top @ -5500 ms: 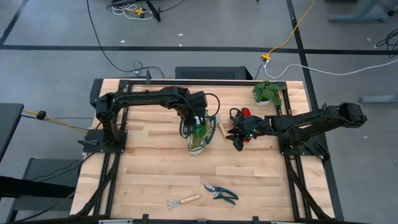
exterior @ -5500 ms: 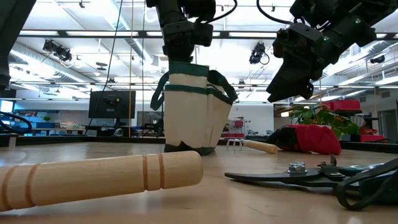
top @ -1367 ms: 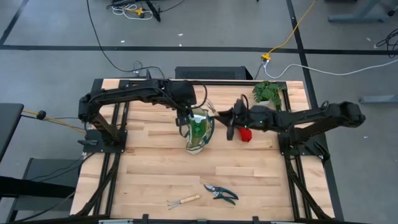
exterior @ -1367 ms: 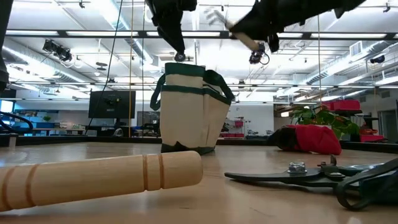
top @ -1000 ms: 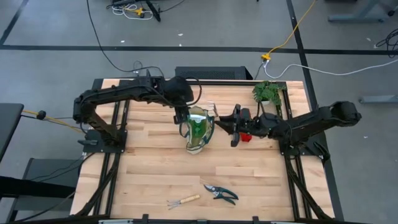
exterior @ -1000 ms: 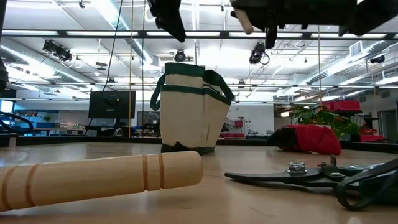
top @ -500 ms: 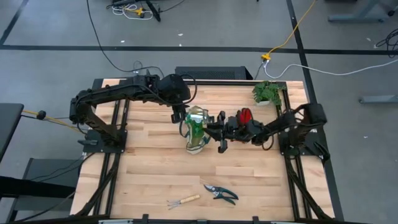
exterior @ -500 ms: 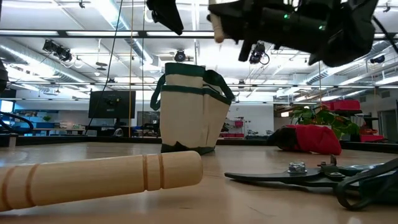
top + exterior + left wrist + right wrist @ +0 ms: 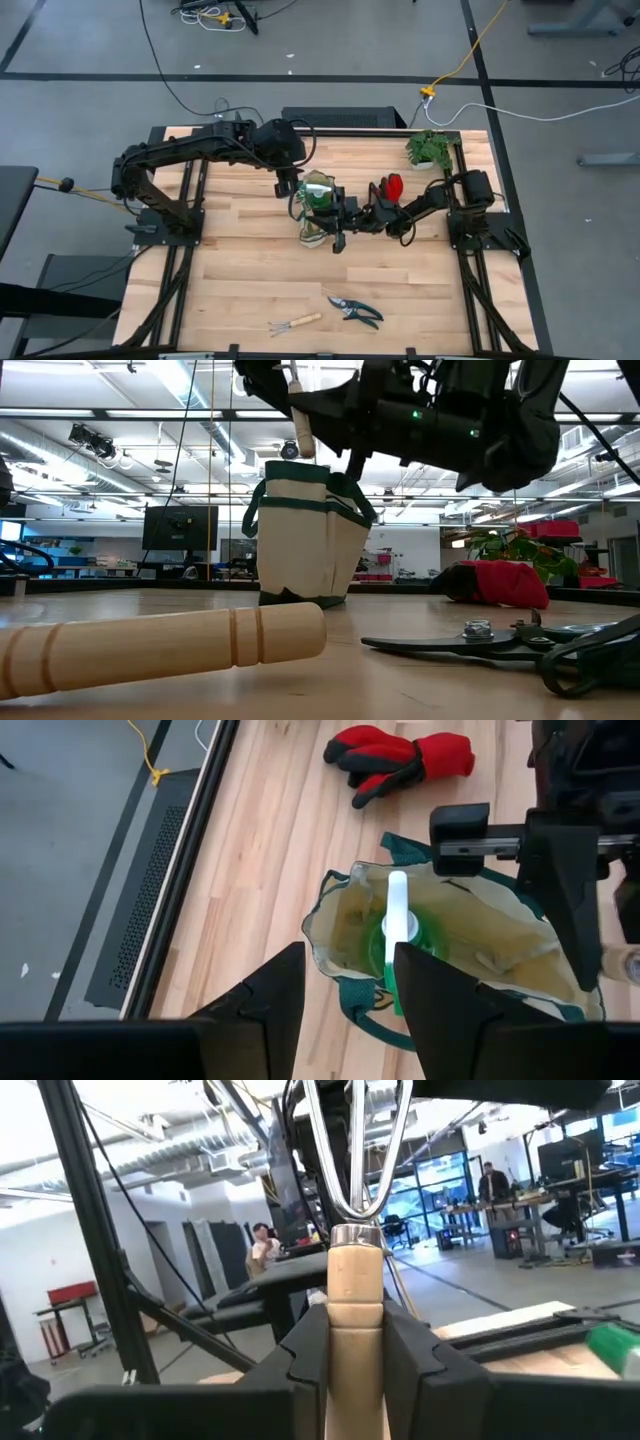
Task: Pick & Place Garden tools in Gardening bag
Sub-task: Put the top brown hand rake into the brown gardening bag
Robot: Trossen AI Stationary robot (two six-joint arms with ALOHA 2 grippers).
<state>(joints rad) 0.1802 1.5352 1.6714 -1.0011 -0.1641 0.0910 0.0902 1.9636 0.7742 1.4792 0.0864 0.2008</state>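
Holding: right gripper (image 9: 355, 1342) clamps a hand rake (image 9: 354, 1295) by its wooden handle, over the bag (image 9: 318, 208).
Left gripper (image 9: 345, 990): fingers apart, above the bag.
Bag: upright mid-table, spray bottle (image 9: 398, 925) inside.
Gloves (image 9: 400, 763): on the table beside the bag.
Shears (image 9: 355, 311), second rake (image 9: 296, 323): near the front edge.

One gardening bag (image 9: 318, 208); one spray bottle (image 9: 396, 935) inside it; two hand rakes (image 9: 352, 1280) (image 9: 295, 323); one pruning shears (image 9: 355, 310); one pair of gloves (image 9: 400, 762); one potted plant (image 9: 430, 148).
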